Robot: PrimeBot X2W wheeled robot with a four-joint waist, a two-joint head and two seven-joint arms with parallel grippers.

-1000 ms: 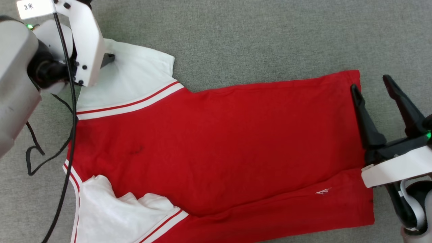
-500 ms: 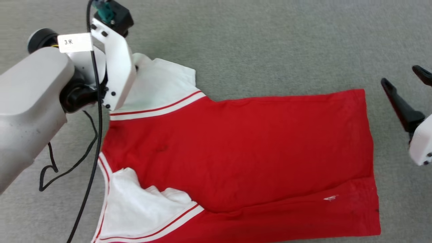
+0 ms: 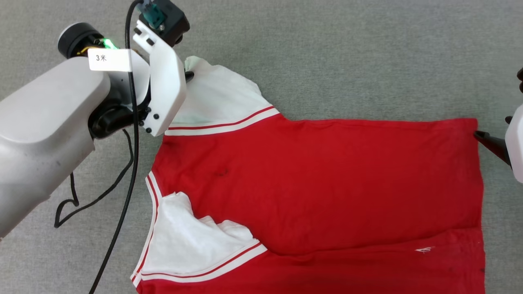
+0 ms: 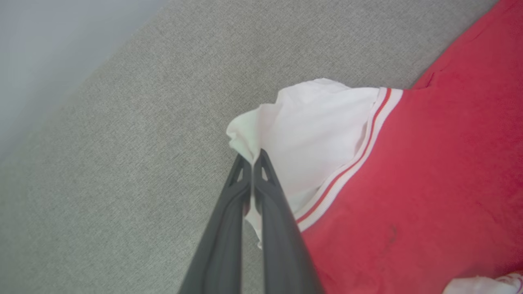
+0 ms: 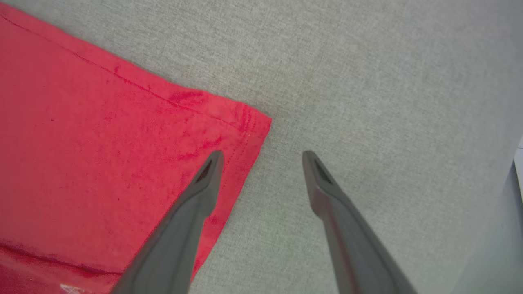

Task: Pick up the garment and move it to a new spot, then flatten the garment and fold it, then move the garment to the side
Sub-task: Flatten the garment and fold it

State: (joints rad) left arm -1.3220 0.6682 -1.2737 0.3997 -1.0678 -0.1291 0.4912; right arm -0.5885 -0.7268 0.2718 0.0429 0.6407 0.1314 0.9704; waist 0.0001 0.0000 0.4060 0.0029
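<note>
The garment (image 3: pixel 318 183) lies spread on the grey surface, plain red side up, its numerals hidden. Its far white sleeve (image 3: pixel 220 98) is drawn to a peak at my left gripper (image 3: pixel 188 75). The left wrist view shows that gripper (image 4: pixel 253 157) shut on the sleeve's edge (image 4: pixel 245 134), with white cloth pinched between its fingers. The near sleeve (image 3: pixel 188 241) is crumpled onto the red body. My right gripper (image 5: pixel 261 154) is open at the hem's far corner (image 5: pixel 249 126), one finger (image 5: pixel 204 179) over the red cloth and the other over bare surface. One right finger (image 3: pixel 490 143) hovers over the hem's corner.
A black cable (image 3: pixel 122 196) hangs from my left arm and loops on the grey surface (image 3: pixel 347 53) beside the garment's neck end. The surface ends at a pale edge (image 4: pixel 41 49) beyond the sleeve and another (image 5: pixel 517 183) right of the hem.
The whole head picture has shifted right and down, so the camera moved. The far sleeve now rises to a peak at my left gripper. My right gripper sits farther toward the picture's right edge.
</note>
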